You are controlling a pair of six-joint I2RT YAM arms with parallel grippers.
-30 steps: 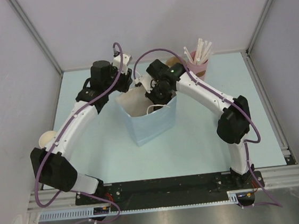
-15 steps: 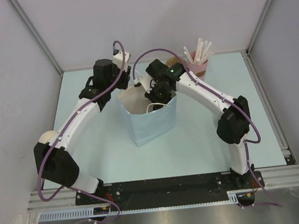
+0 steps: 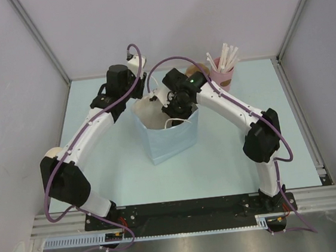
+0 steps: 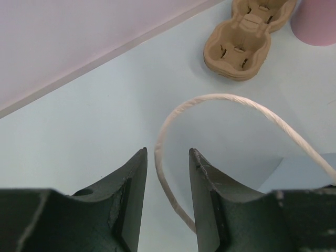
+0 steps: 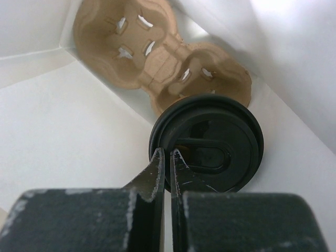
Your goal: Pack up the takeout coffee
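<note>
Reaches into the pale blue paper bag (image 3: 169, 141) with right pincer (image 5: 165, 157) pressed together against the rim of the black-lidded takeout coffee (image 5: 210, 149) just ahead, over the moulded brown pulp carrier (image 5: 131, 47), probably to seat it; brackets the white cord handle (image 4: 226, 100) with spread left pincer (image 4: 167, 178), likely steadying the bag.

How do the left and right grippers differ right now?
Left gripper is open; right gripper is shut, pinching the lid rim of the takeout coffee. Left sits outside the paper bag, the handle cord loose between its fingers; right reaches inside the bag, where a cup carrier lies. Both are at the bag's mouth.
</note>
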